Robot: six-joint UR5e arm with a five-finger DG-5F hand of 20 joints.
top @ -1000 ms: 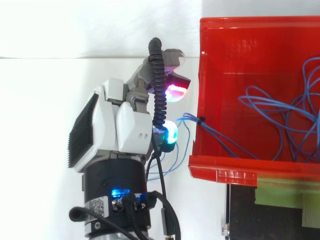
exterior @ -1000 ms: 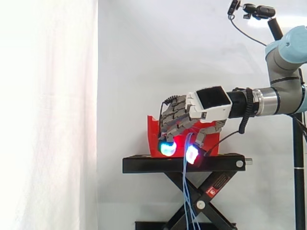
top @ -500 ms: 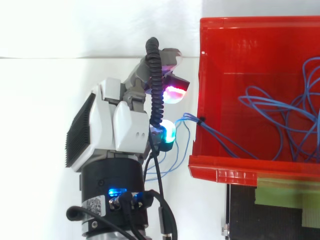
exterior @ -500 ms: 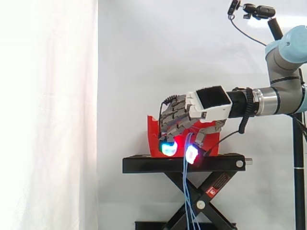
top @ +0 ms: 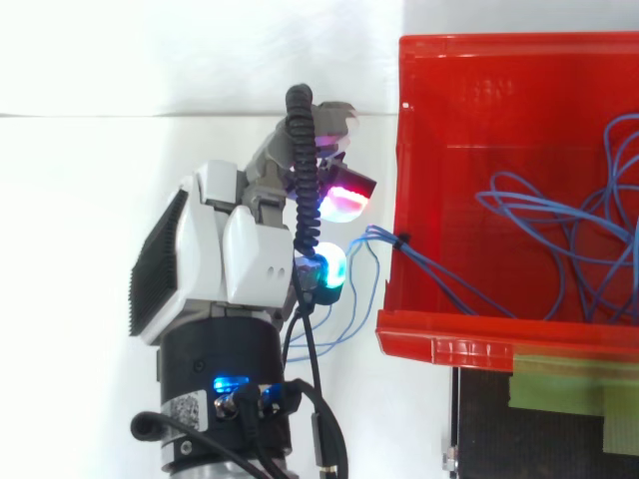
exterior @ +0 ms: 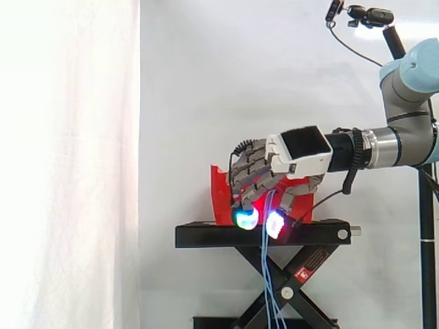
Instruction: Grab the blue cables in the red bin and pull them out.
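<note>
The red bin (top: 499,110) stands on a black stand (exterior: 206,235). Thin blue cables (top: 539,220) lie looped inside it, and a bundle runs over its left wall. In the top view my hand (top: 240,259) sits just outside that wall, level with the bin's near half. Its fingers are curled, and the glowing pads are still apart, close to the cable strands beside the wall. In the side view the hand (exterior: 302,147) hovers in front of the bin (exterior: 219,195), with the blue cables (exterior: 269,274) hanging straight down from between its pads, past the stand's edge.
The black stand is a scissor lift (exterior: 288,288) with crossed legs below the platform. A white curtain (exterior: 68,164) hangs at the left and behind. A small camera on a black arm (exterior: 363,14) sits at the upper right, above the robot arm.
The hand has shifted slightly away from the bin's wall. In the side view its cyan-lit pad has dropped lower and closer to the other lit pad.
</note>
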